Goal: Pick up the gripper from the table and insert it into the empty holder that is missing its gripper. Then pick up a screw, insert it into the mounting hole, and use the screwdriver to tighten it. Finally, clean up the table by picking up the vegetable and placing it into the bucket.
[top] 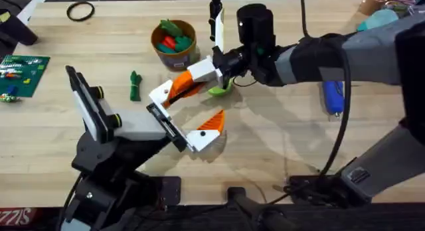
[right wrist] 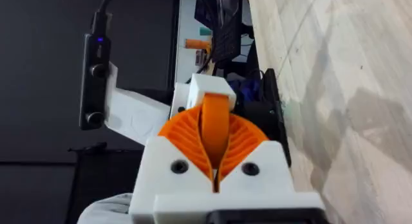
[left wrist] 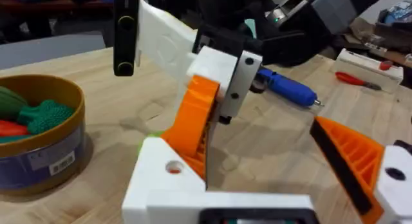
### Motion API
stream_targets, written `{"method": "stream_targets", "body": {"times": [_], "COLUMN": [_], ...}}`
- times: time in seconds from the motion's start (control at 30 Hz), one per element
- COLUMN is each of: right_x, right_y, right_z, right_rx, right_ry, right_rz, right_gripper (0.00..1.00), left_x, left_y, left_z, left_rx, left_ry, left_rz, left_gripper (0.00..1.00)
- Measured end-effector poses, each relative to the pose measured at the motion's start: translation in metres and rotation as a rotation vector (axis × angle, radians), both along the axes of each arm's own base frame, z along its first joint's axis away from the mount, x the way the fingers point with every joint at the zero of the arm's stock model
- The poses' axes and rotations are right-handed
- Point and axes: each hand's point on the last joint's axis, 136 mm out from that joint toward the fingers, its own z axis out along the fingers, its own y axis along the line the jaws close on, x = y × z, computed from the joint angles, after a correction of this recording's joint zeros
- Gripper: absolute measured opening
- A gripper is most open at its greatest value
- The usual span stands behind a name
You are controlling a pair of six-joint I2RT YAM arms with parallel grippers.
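Two arms, two claws. Left claw (top: pixel 189 121) at desk centre, spread wide: one orange-padded finger (top: pixel 174 90) up by the right arm's tip, the other (top: pixel 212 121) nearer the camera. Right claw (right wrist: pixel 215 147) reaches in from the right to the desk centre, pinched narrow; its two orange pads sit on either side of the left claw's far finger (right wrist: pixel 215 121), which shows as an orange strip between them.

One bucket (top: pixel 174 44), far centre, tan-yellow, upright, with red and green toy pieces inside. One dark-green vegetable (top: pixel 135 85) lying on the desk left of the claws, nearer than the bucket, apart from both. One lime-green rounded piece (top: pixel 219 91) under the right claw's tip. One screwdriver (top: pixel 333 97), blue handle, lying at right, partly behind the right arm; the left wrist view shows it (left wrist: pixel 288 89) flat on the wood with its pale tip pointing right.

One green circuit board (top: pixel 20 72) at the far left edge, one black ring (top: pixel 80 12) at far left.

Desk (top: pixel 279 145) is light wood planks. Clutter along the far edge and right corner, too blurred to name.
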Motion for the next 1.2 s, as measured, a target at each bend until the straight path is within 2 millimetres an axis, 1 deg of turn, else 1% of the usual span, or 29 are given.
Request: {"method": "stream_targets", "body": {"times": [0.13, 0.17, 0.2, 0.27, 0.37, 0.4, 0.43, 0.5, 0.77, 0.87, 1.07, 1.1, 1.2], "right_x": [0.000, 0.000, 0.000, -0.002, -0.014, -0.017, -0.020, -0.020, -0.012, -0.003, 0.010, 0.010, 0.005], "right_y": [0.000, 0.000, 0.000, 0.003, 0.013, 0.016, 0.017, 0.018, 0.014, 0.008, -0.012, -0.018, -0.019], "right_z": [0.000, 0.000, 0.000, -0.001, -0.002, -0.002, -0.002, -0.003, -0.003, -0.003, 0.001, 0.003, 0.005], "right_rx": [0.000, -0.001, -0.001, -0.005, -0.008, -0.007, -0.007, -0.007, -0.011, -0.010, 0.011, 0.022, 0.032], "right_ry": [0.000, 0.002, 0.000, -0.003, -0.011, -0.013, -0.014, -0.014, -0.016, -0.015, -0.001, 0.005, 0.011], "right_rz": [0.000, 0.000, -0.002, -0.001, 0.022, 0.031, 0.036, 0.037, 0.009, -0.013, -0.015, 0.006, 0.036], "right_gripper": [0.007, 0.033, 0.143, 0.440, 0.895, 0.968, 0.987, 0.994, 0.996, 0.996, 0.996, 0.996, 0.996], "left_x": [0.000, 0.000, 0.000, -0.003, -0.012, -0.014, -0.015, -0.017, -0.019, -0.019, -0.019, -0.019, -0.019], "left_y": [0.000, 0.000, 0.000, -0.002, -0.010, -0.011, -0.012, -0.013, -0.014, -0.014, -0.014, -0.014, -0.014], "left_z": [0.000, 0.000, 0.000, 0.000, 0.001, 0.001, 0.001, 0.000, 0.000, 0.000, 0.000, 0.000, 0.000], "left_rx": [0.000, 0.000, 0.000, 0.000, -0.002, -0.003, -0.003, -0.004, -0.004, -0.004, -0.004, -0.004, -0.004], "left_ry": [0.000, 0.000, 0.000, -0.001, 0.000, 0.000, 0.001, 0.001, 0.003, 0.003, 0.003, 0.003, 0.003], "left_rz": [0.000, 0.000, 0.000, -0.019, -0.086, -0.097, -0.105, -0.115, -0.134, -0.134, -0.134, -0.134, -0.134], "left_gripper": [0.987, 0.986, 0.986, 0.986, 0.986, 0.986, 0.986, 0.986, 0.986, 0.986, 0.986, 0.986, 0.986]}}
